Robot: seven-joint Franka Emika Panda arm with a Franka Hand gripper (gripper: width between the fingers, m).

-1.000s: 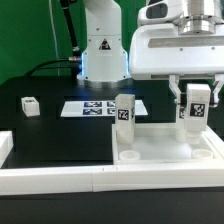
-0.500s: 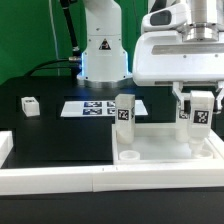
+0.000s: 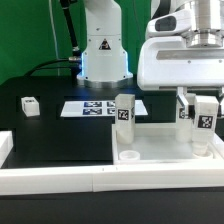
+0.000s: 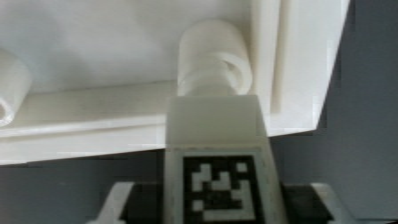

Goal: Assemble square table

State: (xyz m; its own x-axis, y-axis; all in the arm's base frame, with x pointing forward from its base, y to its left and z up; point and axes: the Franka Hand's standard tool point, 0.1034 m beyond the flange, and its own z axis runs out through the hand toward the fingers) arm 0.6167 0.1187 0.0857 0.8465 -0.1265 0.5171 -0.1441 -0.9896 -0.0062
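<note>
Worktop (image 3: 60, 135), black, carries a large white plastic square panel (image 3: 160, 142) at the exterior view's right. One short white tagged leg (image 3: 124, 112) stands upright at the panel's corner on the exterior view's left. A second short white tagged leg (image 3: 203, 120) hangs upright above the opposite corner, clamped between part-closed fingers (image 3: 185, 104). A round corner socket (image 4: 214, 60) shows just beyond its foot. Whether it is centred, I cannot tell. Advice: keep the leg plumb, centre it, then lower gently.
</note>
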